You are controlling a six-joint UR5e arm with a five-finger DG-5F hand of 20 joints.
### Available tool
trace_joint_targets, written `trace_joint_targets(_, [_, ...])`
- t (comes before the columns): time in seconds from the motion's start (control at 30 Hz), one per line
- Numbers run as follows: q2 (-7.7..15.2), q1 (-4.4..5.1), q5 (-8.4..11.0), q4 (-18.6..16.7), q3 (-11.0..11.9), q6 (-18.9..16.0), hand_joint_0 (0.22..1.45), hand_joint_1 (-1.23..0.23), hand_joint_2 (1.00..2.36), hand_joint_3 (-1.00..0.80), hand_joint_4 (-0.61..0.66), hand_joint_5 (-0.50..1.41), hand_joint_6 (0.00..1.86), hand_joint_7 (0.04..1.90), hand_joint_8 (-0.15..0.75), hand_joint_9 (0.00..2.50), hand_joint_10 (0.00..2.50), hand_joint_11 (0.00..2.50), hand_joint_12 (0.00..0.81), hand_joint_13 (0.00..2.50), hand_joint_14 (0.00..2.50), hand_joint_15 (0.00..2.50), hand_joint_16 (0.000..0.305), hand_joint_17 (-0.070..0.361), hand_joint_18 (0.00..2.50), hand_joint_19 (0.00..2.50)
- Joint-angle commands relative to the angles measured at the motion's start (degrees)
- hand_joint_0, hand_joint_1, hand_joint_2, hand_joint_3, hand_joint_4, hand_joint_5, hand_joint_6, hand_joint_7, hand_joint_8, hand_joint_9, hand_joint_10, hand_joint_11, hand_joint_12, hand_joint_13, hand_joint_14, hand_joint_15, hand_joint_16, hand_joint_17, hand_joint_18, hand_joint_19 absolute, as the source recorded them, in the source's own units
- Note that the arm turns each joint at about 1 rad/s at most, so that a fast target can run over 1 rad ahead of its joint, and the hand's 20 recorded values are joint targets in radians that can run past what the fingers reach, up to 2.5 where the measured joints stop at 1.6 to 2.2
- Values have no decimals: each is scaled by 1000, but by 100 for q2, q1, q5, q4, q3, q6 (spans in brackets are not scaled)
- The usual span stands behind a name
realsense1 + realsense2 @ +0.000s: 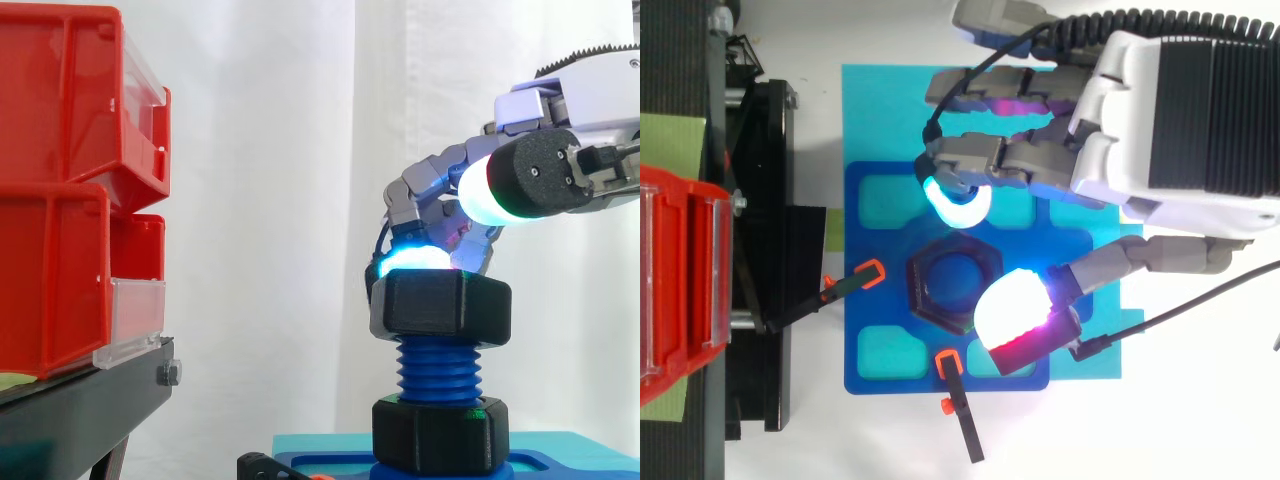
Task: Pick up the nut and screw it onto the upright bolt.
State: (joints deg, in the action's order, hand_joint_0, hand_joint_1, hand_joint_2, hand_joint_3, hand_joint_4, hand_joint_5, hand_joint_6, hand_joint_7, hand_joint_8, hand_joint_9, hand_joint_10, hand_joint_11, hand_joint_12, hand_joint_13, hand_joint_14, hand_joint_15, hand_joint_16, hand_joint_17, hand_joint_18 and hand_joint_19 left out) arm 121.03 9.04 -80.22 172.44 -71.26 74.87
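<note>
While the nut (441,306) already sat threaded onto the top of the upright bolt (438,372), plenty of blue thread showed beneath it, so by my reckoning most of the winding-down was left. Robot hand (1160,120) arched over it, spread: one cyan fingertip (415,258) touching the nut's top edge, thumb (520,190) raised clear, nothing pinched.

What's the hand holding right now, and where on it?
Nothing: the hand is over the black nut, which sits atop the blue bolt, but isn't gripping it.
</note>
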Motion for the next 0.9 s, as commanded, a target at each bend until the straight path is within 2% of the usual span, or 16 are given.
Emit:
trace_joint_targets(0.0, [0, -8, -20, -17, -2, 1, 511, -267, 1000, -500, 214, -59, 504, 1062, 217, 603, 0, 0, 273, 88, 0, 0, 33, 73, 0, 0])
trace_joint_targets(0.1, [0, -8, -161, -87, 16, -8, 496, -244, 1000, -500, 215, -108, 504, 930, 202, 331, 0, 0, 292, 0, 0, 0, 36, 81, 0, 0])
trace_joint_targets(0.3, [0, -8, -451, -228, 148, 1, 479, -205, 1000, -500, 200, -134, 503, 834, 200, 230, 0, 0, 306, 0, 0, 0, 40, 90, 0, 0])
trace_joint_targets(0.37, [0, 19, -503, -237, 174, 10, 478, -197, 1000, -500, 198, -133, 503, 827, 200, 231, 0, 0, 308, 0, 0, 0, 41, 91, 0, 0])
trace_joint_targets(0.67, [0, 142, -433, -298, 174, 19, 477, -176, 1000, -500, 195, -128, 503, 810, 201, 241, 0, 0, 311, 0, 0, 0, 42, 94, 0, 0])
trace_joint_targets(0.87, [17, 177, -433, -298, 174, 19, 480, -171, 1000, -500, 182, -116, 502, 764, 191, 257, 0, 0, 311, 0, 0, 0, 42, 94, 0, 0])
